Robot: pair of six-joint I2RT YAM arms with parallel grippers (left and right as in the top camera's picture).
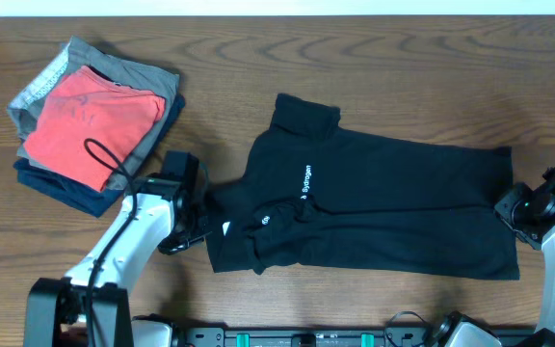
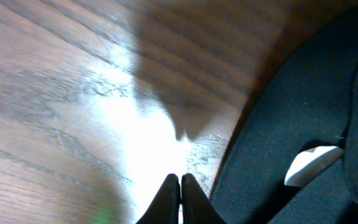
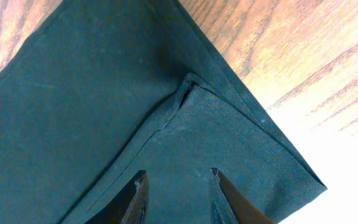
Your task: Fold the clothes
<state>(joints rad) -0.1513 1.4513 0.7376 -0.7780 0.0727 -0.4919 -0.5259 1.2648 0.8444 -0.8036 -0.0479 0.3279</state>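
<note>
Left gripper (image 2: 179,183) closed on nothing, just off black soft-fabric shirt (image 1: 393,207); lift prob pulls no cloth. Right gripper (image 3: 179,173) jaws apart over hem, no grip.

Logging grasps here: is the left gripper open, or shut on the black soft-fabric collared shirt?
Shut, on nothing: left gripper fingertips meet over the bare wooden table, beside the black shirt.

Even light from above washes the wooden worktop (image 1: 374,58), where the black shirt (image 1: 403,212) reads as a near-featureless dark mass. Up close, glare bleaches the wood white in both wrist views (harshest off the shirt's corner), and a soft-edged shadow lies beyond the blurred left tool (image 2: 179,183).
</note>
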